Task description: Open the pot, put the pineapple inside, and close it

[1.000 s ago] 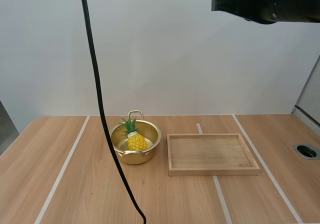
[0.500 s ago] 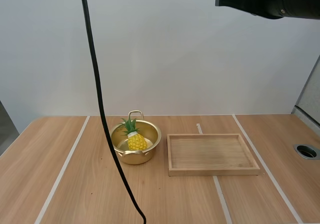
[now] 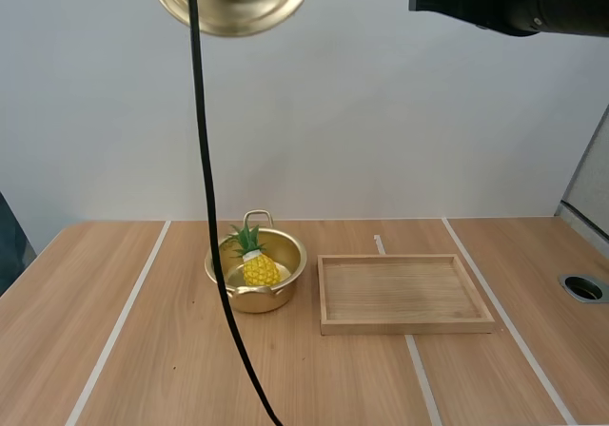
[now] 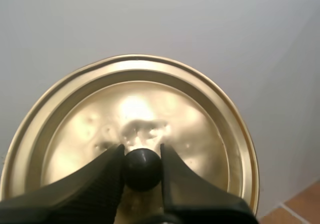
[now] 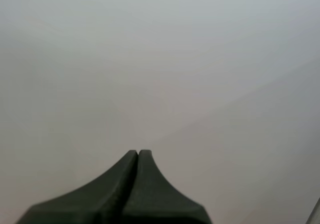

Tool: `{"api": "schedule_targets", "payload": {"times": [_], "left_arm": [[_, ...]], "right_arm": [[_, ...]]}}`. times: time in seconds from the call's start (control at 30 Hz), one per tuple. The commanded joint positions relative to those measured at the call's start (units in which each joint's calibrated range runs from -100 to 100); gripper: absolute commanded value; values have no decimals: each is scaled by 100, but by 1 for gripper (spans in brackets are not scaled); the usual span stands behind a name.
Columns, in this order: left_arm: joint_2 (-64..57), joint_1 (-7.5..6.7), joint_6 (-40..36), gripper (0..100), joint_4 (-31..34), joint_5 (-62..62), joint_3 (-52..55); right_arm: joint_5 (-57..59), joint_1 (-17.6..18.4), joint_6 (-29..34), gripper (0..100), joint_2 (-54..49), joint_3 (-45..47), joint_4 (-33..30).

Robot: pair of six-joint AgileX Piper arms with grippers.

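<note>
Pineapple (image 3: 258,266), small and yellow with green leaves, already sits inside the round gold metal pot (image 3: 255,300). We think the only job left is to close the pot.

Our left gripper (image 4: 141,150) pinches the little black knob (image 4: 142,170) of the round gold metal lid (image 4: 200,129) between its two fingers. The lid hangs high above the pot.

To do this well, we should bring the lid down slowly, keep it flat and line it up right over the pot's rim. The green leaves seem to reach about as high as the rim, so the lid might bump them. We should let go only when the lid sits snug all the way round.

Our right gripper (image 5: 138,154) is closed on nothing, high up and well away from the pot. The flat wooden tray (image 3: 407,327) lies just beside the pot, so we must not knock it.

The left wrist view shows the grip on the knob up close. The high view shows the pot and the pineapple down below.
</note>
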Motion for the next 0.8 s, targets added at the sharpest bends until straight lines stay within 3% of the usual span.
{"api": "schedule_targets", "payload": {"times": [0.0, 0.77], "left_arm": [[190, -11, -131, 0, 364, 263, 260], [664, -11, 463, 0, 330, 241, 2928]], "right_arm": [[148, -21, 15, 0, -68, 16, 29], [518, -21, 15, 0, -68, 16, 41]]}}
